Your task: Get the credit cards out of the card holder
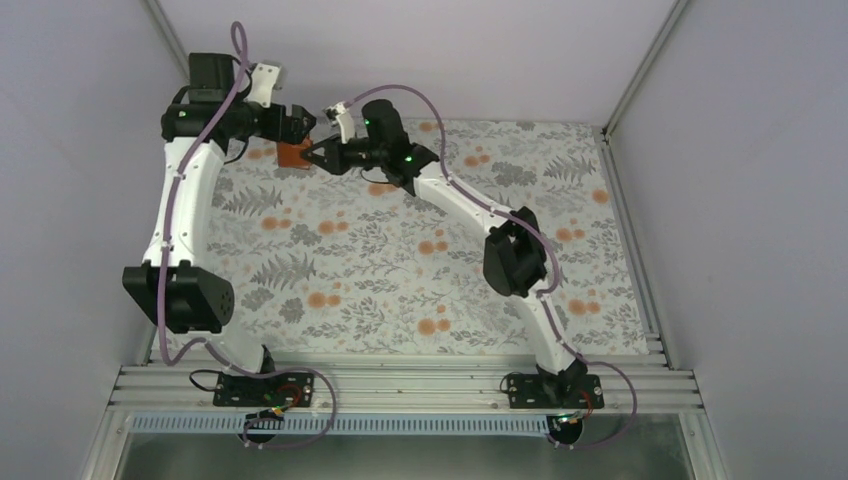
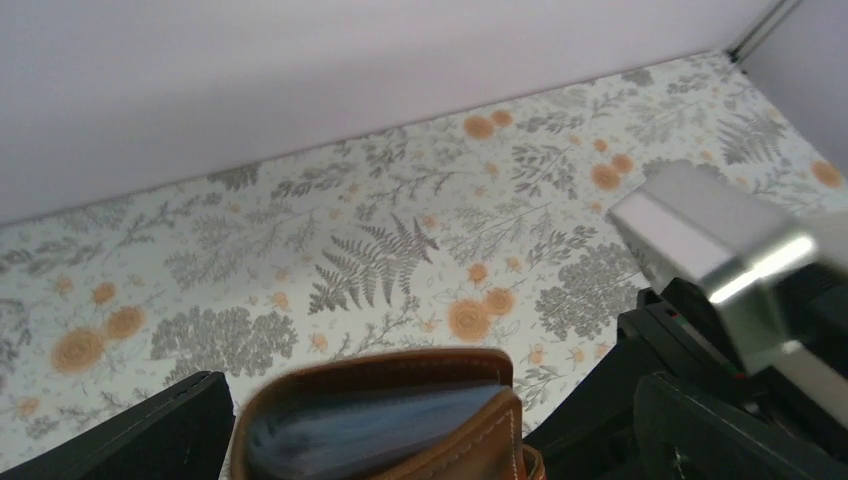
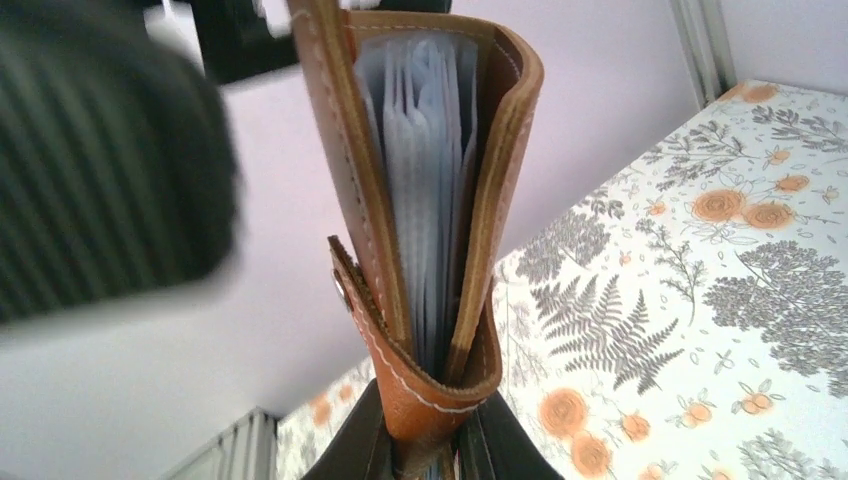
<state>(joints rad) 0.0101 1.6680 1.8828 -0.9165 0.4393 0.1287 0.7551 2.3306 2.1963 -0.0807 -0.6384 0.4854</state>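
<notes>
The card holder [image 1: 292, 153] is at the far left of the table [image 1: 400, 270], close to the back wall. There is one card holder. It is brown leather with pale stitches along its edges. It is up in the air, above the flower cloth, between the two arms.

The right gripper [image 1: 312, 155] has it. In the right wrist view its two dark fingers [image 3: 350, 450] are pinched tight on the folded end of the card holder [image 3: 500, 200]. The two leather sides stand a little apart. Between them are thin grey-blue plastic sleeves [image 3: 425, 150]. They sit too close together to count. I cannot tell if any credit cards are in them. One small closure tab [image 3: 345, 285] sticks out on the left side.

The left gripper [image 1: 300, 130] is spread wide. In the left wrist view the card holder [image 2: 400, 370] sits between its two black fingers [image 2: 140, 430]. There is a gap on the right side, so this gripper is not squeezing it.

There are two arms. The left arm goes from its base up the left side of the table, then bends right at the top. The right arm leans from its base across the table to the far left. The two grippers meet there, tip to tip.
</notes>
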